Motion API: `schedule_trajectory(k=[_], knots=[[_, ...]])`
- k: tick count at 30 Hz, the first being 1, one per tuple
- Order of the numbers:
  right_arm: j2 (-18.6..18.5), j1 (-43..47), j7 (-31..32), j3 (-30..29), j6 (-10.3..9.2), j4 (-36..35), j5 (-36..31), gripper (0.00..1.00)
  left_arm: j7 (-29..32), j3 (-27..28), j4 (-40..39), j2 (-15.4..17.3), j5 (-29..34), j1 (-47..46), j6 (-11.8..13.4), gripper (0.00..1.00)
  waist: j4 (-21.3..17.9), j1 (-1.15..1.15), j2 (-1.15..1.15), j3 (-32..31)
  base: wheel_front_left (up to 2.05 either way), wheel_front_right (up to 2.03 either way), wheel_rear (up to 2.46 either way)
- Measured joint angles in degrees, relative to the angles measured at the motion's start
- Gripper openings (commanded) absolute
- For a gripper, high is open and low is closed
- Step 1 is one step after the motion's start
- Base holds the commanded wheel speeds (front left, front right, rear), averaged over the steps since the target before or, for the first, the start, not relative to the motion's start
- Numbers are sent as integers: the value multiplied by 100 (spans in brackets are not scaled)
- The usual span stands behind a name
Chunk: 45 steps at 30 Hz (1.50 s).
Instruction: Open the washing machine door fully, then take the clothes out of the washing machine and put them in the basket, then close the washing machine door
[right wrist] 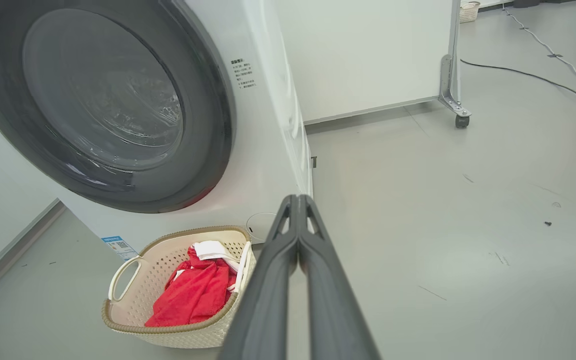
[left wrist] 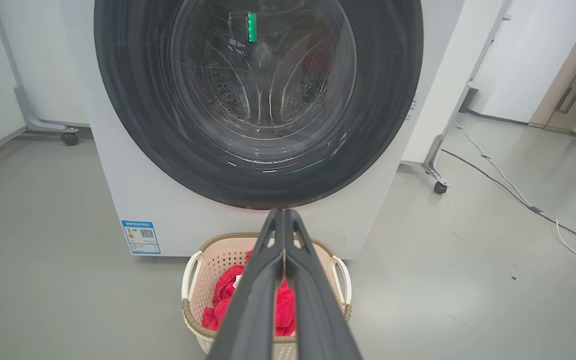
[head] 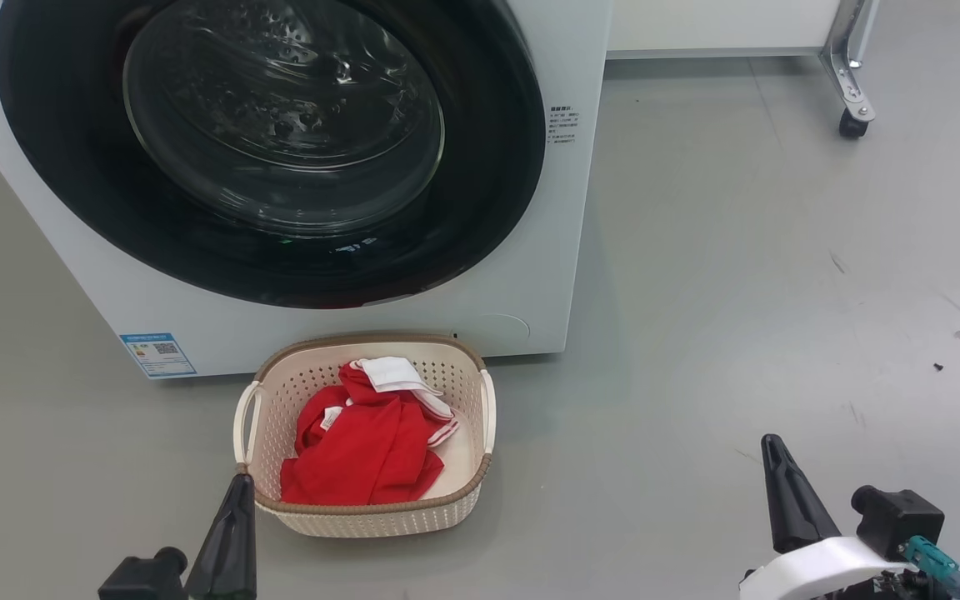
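The washing machine (head: 522, 283) bears a blue sticker (head: 157, 354).

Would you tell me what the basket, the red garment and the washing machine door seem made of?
Basket: likely matte cream plastic, perforated walls, brown woven-look rim. Red garment: soft fabric, creased folds. Washing machine door: glossy black rim, probably plastic; clear glass-like centre.

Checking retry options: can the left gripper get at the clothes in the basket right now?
Probably yes. The left gripper sits by the near left corner of the basket, the clothes lie uncovered in it, and nothing stands between. It is shut, though, so it would need to open first.
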Motion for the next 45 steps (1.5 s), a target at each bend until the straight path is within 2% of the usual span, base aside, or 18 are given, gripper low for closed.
schedule_trajectory(k=[8,28,45], knots=[[9,-14,164,-121,18,-24,886,0,180,71,4,0,-918,-1,-67,0,18,0,0,-6,0,0,0],[-3,-155,586,-423,53,-16,2387,0,575,350,159,15,-2477,-138,-153,0,59,0,0,-25,0,0,0],[-67,-289,901,-631,80,44,3597,0,881,521,330,42,-3724,-347,-324,0,92,0,0,-42,0,0,0]])
